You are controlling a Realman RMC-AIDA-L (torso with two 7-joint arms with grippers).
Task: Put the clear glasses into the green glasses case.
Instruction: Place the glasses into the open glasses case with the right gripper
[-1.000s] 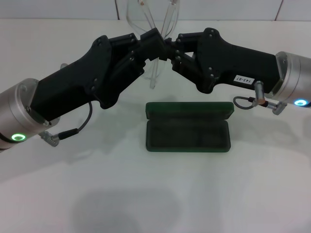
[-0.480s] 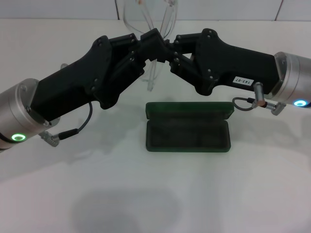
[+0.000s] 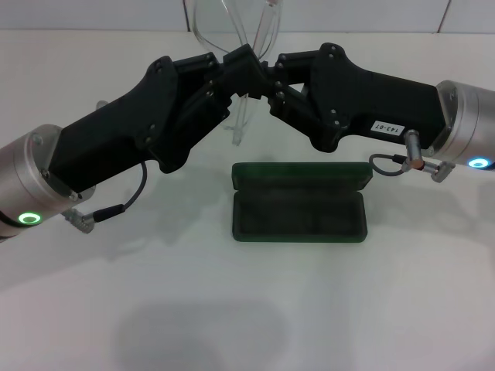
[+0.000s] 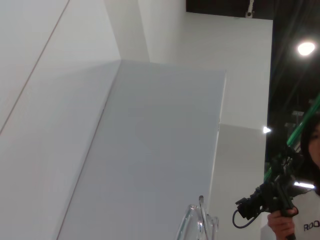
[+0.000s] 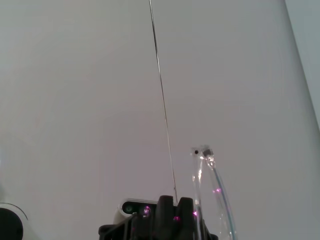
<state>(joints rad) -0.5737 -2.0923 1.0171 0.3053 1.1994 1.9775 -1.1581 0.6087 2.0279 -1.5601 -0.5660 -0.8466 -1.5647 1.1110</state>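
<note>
I hold the clear glasses [image 3: 246, 46] up in the air between my two arms, in the upper middle of the head view, well above the white surface [image 3: 247, 309]. My left gripper [image 3: 246, 63] comes in from the lower left and my right gripper [image 3: 272, 77] from the right; the two meet almost tip to tip at the frames. Both sets of jaws look pressed onto the glasses — the left near the bridge, the right on the side next to it — though the black fingers overlap so closely there that I cannot make out the exact contact. The lenses rise toward the top edge of the frame, while one thin clear arm hangs down below the jaws and ends short of the case. In my right wrist view a clear temple [image 5: 207, 190] stands up beside my fingers. The green glasses case [image 3: 298, 202] lies open on the surface directly below and slightly right of the meeting point, hinge side toward the back, its long axis running left to right across the frame. So the glasses must come down and level out along that same axis. Both arms sit about equally near the case — the right perhaps a touch nearer.
</note>
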